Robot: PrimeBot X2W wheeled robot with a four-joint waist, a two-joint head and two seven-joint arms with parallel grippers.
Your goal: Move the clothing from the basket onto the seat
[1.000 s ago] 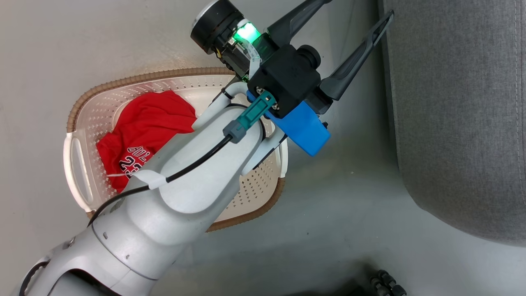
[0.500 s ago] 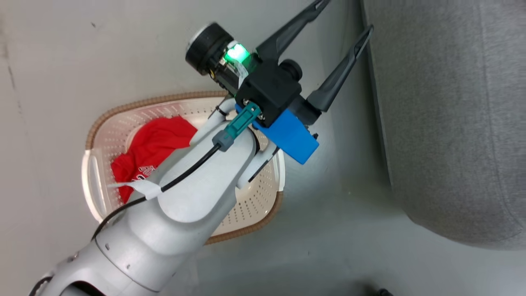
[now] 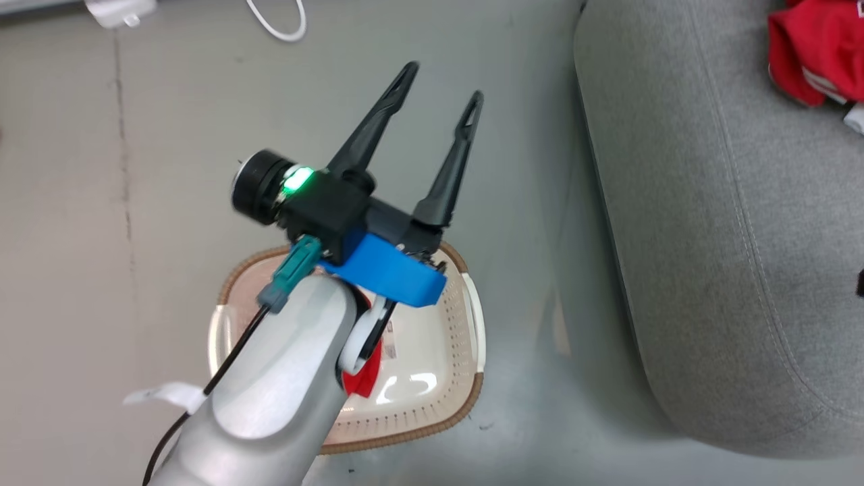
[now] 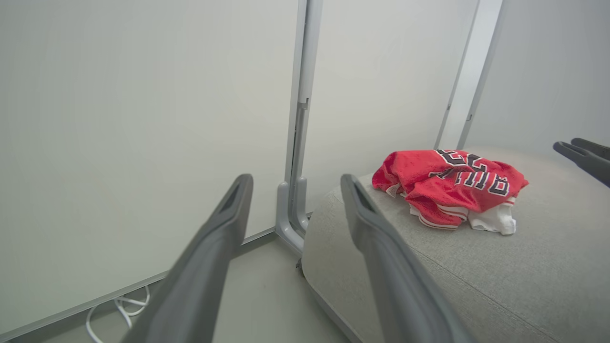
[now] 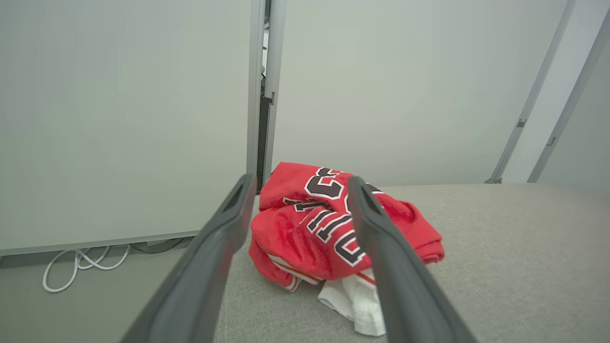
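Your left hand (image 3: 442,82) hangs above the basket (image 3: 460,317) with its two fingers spread and nothing between them. Your right hand (image 5: 300,180) is likewise spread and empty, pointing toward the red garment (image 3: 806,50) that lies crumpled on the seat (image 3: 709,236), so half the job looks done. The second garment (image 3: 362,378) is in the basket: a red sliver shows from under your left forearm, beside the sticker label (image 3: 390,349).

I judge the step in hand is to draw the open hands up and back from the seat. Then tilt the left hand downward, lower it inside the rim, and pinch a thick fold rather than a thin edge, since soft cloth slips. Lift high enough that the trailing fabric clears the perforated wall before you swing toward the seat.

A white cable (image 3: 283,23) lies on the floor (image 3: 135,169) by the wall, well apart from your path.
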